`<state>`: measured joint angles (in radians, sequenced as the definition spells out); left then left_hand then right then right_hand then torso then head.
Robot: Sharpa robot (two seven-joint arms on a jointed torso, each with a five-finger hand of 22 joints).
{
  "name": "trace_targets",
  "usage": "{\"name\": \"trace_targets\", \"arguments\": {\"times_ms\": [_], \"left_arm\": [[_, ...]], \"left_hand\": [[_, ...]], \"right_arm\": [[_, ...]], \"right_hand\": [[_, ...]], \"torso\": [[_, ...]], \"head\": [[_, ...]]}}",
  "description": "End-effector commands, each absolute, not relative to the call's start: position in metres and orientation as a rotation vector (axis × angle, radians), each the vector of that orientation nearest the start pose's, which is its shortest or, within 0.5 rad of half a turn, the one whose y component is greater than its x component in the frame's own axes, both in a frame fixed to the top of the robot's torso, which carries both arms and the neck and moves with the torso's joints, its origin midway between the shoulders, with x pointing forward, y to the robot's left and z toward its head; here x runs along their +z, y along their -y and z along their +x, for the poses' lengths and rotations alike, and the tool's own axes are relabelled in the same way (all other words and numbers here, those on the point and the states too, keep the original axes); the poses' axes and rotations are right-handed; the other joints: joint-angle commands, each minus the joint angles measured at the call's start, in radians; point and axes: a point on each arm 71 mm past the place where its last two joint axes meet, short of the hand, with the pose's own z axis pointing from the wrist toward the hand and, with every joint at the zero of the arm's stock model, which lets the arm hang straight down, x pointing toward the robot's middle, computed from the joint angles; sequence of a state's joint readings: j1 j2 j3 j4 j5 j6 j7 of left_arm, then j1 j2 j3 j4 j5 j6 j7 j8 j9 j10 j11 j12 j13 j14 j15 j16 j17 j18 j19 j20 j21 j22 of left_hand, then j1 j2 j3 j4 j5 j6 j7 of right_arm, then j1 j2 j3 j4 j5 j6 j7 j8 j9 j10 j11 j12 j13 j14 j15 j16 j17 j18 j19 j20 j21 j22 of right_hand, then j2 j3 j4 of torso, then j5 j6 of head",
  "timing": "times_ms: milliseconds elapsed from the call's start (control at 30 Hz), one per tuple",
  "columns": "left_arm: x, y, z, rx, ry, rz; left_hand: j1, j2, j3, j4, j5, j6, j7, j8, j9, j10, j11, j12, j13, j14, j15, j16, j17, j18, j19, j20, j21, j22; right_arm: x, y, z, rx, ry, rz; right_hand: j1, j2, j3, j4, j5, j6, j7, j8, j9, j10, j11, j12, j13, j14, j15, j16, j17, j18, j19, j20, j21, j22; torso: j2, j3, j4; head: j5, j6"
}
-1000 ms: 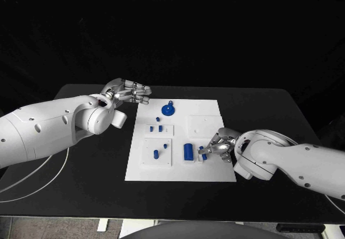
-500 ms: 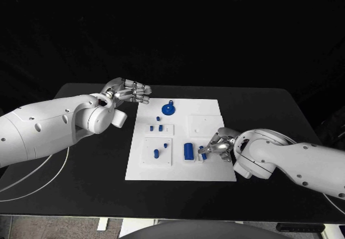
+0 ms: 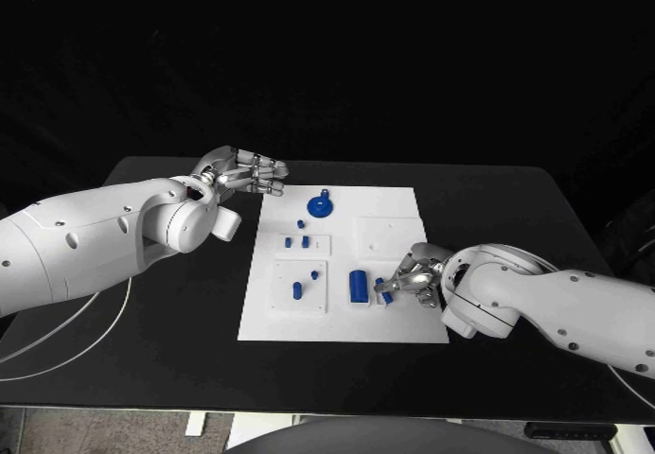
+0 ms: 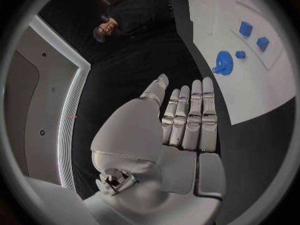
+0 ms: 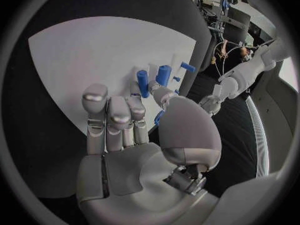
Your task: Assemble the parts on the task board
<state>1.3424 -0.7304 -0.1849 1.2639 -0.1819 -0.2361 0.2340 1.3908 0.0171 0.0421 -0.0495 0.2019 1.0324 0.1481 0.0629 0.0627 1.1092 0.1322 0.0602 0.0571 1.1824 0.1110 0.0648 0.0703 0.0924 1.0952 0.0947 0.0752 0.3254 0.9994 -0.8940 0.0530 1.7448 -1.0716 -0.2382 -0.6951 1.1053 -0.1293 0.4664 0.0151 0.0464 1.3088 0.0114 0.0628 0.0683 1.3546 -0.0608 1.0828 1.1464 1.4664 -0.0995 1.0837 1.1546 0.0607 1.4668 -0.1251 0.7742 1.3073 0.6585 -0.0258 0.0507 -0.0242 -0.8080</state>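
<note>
The white task board [image 3: 339, 322] lies mid-table. Blue parts on it: a gear [image 3: 321, 207] [image 4: 223, 63], a small peg [image 3: 300, 225], two small blocks [image 3: 296, 243], two pieces [image 3: 306, 286] on the near-left plate, and a cylinder [image 3: 359, 286] [image 5: 142, 82]. My right hand [image 3: 414, 281] [image 5: 122, 117] rests at the board's near right, just beside the cylinder. Its fingers are curled down, and a small blue part [image 3: 386, 296] [image 5: 159, 117] sits between thumb and finger. My left hand [image 3: 246, 173] [image 4: 187, 122] hovers off the board's far left corner, fingers straight and side by side, holding nothing.
A raised white square plate [image 3: 389, 234] occupies the board's right half, just beyond my right hand. A white cable [image 3: 82, 331] loops over the black table [image 3: 505, 203] under my left arm.
My right hand has crept a little to the left, closer to the blue cylinder, with the small part still at its fingers. The left hand has stayed where it was.
</note>
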Motion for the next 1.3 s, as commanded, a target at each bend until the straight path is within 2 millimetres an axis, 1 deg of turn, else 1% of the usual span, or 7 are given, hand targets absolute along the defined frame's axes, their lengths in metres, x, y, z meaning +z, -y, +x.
{"name": "trace_targets", "arguments": {"times_ms": [33,233,467,633,767,867,1300], "left_arm": [[-0.1763,-0.2257,0.5412,-1.292,-1.623,-0.897],[-0.1763,-0.2257,0.5412,-1.292,-1.623,-0.897],[-0.1763,-0.2258,0.5412,-1.292,-1.623,-0.898],[-0.1764,-0.2259,0.5412,-1.292,-1.623,-0.898],[-0.1764,-0.226,0.5413,-1.291,-1.624,-0.898],[-0.1765,-0.226,0.5413,-1.291,-1.625,-0.898],[-0.1766,-0.2267,0.5413,-1.289,-1.626,-0.9]], "left_hand": [[0.006,0.0,0.002,0.005,0.0,-0.007,-0.003,0.001,0.0,-0.005,0.001,0.0,0.0,-0.004,0.002,-0.004,0.001,0.002,0.007,0.0,0.003,-0.001],[0.005,0.0,0.001,0.007,0.0,-0.007,-0.003,0.001,0.0,-0.005,0.0,0.0,0.0,-0.004,0.002,-0.004,0.001,0.002,0.008,0.0,0.003,-0.003],[0.005,0.0,0.001,0.007,0.0,-0.007,-0.003,0.001,0.0,-0.005,0.0,0.0,0.0,-0.004,0.002,-0.004,0.001,0.002,0.008,0.0,0.003,-0.003],[0.005,0.0,0.001,0.007,0.0,-0.007,-0.003,0.001,0.0,-0.005,0.0,0.0,0.0,-0.004,0.002,-0.004,0.001,0.002,0.008,0.0,0.003,-0.003],[0.005,0.0,0.001,0.007,0.0,-0.007,-0.003,0.001,0.0,-0.005,0.0,0.0,0.0,-0.004,0.002,-0.004,0.001,0.002,0.008,0.0,0.003,-0.003],[0.005,0.0,0.001,0.007,0.0,-0.007,-0.003,0.001,0.0,-0.005,0.0,0.0,0.0,-0.004,0.002,-0.004,0.001,0.002,0.008,0.0,0.003,-0.003],[0.004,0.001,0.0,0.012,0.0,-0.008,-0.003,0.001,0.0,-0.006,0.001,0.0,0.0,-0.004,0.002,-0.004,0.001,0.001,0.009,0.0,0.003,-0.007]], "right_arm": [[-0.2569,0.192,0.4104,0.434,-2.241,0.52],[-0.2574,0.1909,0.4104,0.438,-2.239,0.522],[-0.2574,0.1898,0.4102,0.443,-2.238,0.519],[-0.2575,0.1896,0.4099,0.445,-2.241,0.515],[-0.2576,0.1898,0.4096,0.446,-2.244,0.511],[-0.2576,0.1898,0.4091,0.448,-2.247,0.507],[-0.2565,0.1934,0.4063,0.446,-2.249,0.501]], "right_hand": [[-0.011,-0.001,-0.003,0.003,0.002,0.004,0.003,0.001,0.0,0.002,0.001,-0.004,0.002,0.0,-0.004,0.0,-0.001,-0.015,0.055,-0.003,-0.002,0.083],[-0.02,-0.008,-0.007,0.012,0.002,0.004,0.004,0.001,-0.001,0.001,0.001,-0.006,0.001,-0.001,-0.004,0.0,-0.001,-0.015,0.055,-0.003,-0.005,0.082],[-0.041,-0.031,-0.038,0.046,0.002,0.006,0.006,0.001,-0.001,0.001,0.002,-0.009,0.001,-0.001,-0.004,-0.001,-0.001,-0.015,0.055,-0.004,-0.005,0.083],[-0.075,-0.059,-0.105,0.112,0.002,0.005,0.01,0.001,-0.001,0.0,0.005,-0.011,0.0,-0.001,-0.003,-0.002,-0.001,-0.014,0.055,-0.003,-0.005,0.083],[-0.051,-0.07,-0.129,0.175,0.002,0.005,0.011,0.001,0.0,0.001,0.006,-0.012,0.002,-0.001,-0.002,-0.002,0.0,-0.013,0.054,-0.002,-0.006,0.083],[-0.043,-0.075,-0.133,0.188,0.002,0.004,0.011,0.001,0.0,0.0,0.006,-0.013,0.002,-0.001,-0.002,-0.003,0.001,-0.012,0.055,-0.002,-0.005,0.083],[-0.053,-0.079,-0.117,0.199,0.002,0.005,0.011,0.001,0.0,0.002,0.005,-0.013,0.005,-0.001,-0.002,-0.003,0.002,-0.013,0.055,-0.002,-0.003,0.084]], "torso": [[0.0,-0.0002,0.0],[-0.001,0.0,-0.0001],[0.0,-0.0001,-0.0004],[0.0,0.0,0.0001],[0.0,0.0,-0.0007],[0.0,0.0,-0.0006],[0.0,0.0003,-0.0002]], "head": [[0.001,-0.002],[0.001,-0.002],[0.001,-0.002],[0.001,-0.002],[0.001,-0.003],[0.001,-0.003],[0.002,-0.005]]}}
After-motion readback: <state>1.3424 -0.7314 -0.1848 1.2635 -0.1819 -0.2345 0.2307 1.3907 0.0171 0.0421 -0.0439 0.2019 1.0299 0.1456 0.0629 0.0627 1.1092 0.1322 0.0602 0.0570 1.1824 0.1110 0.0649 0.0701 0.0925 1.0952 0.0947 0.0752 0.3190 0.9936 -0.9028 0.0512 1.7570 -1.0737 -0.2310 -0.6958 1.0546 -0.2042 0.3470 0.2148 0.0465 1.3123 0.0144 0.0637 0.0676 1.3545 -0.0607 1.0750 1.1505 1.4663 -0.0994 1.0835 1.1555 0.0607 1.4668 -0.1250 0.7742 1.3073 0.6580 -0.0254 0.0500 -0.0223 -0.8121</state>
